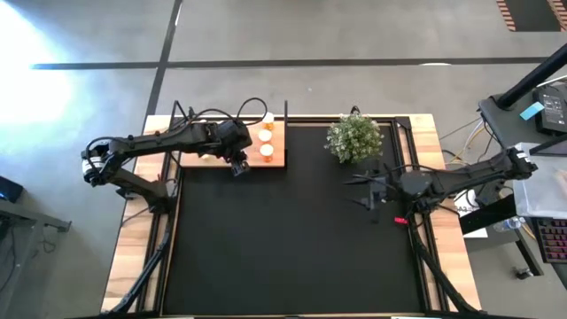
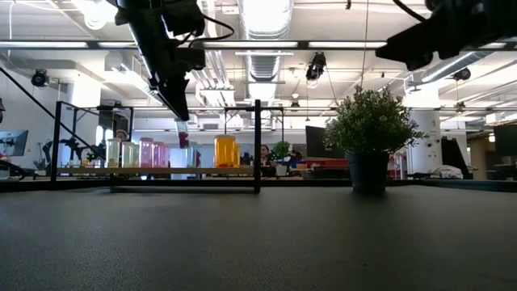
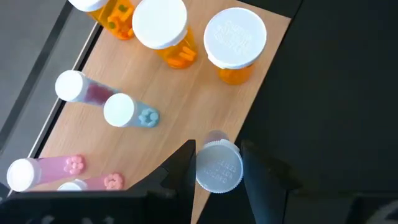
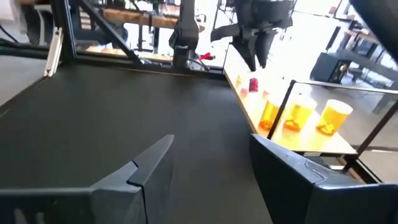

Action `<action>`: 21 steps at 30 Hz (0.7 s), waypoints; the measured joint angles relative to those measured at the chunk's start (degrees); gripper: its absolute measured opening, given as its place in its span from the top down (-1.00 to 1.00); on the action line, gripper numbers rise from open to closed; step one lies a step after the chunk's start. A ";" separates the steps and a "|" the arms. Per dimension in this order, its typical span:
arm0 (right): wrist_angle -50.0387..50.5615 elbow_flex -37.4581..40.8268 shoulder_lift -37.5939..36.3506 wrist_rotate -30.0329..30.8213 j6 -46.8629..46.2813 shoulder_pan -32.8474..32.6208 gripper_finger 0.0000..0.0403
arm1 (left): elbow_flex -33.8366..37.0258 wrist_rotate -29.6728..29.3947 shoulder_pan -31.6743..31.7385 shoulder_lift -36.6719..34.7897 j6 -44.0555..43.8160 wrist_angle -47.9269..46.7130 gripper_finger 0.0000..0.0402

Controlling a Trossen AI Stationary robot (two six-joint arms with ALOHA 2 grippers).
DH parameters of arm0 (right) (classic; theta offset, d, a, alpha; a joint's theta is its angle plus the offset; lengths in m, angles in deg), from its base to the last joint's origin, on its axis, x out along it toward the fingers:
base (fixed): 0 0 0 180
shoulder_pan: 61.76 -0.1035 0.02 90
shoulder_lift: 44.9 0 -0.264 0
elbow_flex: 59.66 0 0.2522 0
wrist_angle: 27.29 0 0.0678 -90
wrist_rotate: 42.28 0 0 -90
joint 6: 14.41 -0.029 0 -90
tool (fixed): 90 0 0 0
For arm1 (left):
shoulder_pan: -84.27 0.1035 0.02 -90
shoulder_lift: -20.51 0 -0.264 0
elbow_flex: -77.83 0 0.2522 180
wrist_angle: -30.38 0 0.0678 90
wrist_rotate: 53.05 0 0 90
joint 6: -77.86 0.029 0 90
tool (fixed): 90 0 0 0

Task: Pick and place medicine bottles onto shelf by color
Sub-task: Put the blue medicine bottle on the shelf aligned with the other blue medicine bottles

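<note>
High view: the left end effector hangs over the shelf front edge; no bottles lie loose on the desk, so the task looks nearly done.

Low view: bottles stand in a row, an orange bottle rightmost.

Left wrist view: its fingers pinch a white-capped bottle.

Right wrist view: the right end effector is wide open, empty.
</note>
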 joint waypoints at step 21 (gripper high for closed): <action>-15.88 18.99 -11.92 0.46 -1.13 0.00 0.02 | 0.05 0.25 0.00 0.03 -0.02 0.35 0.52</action>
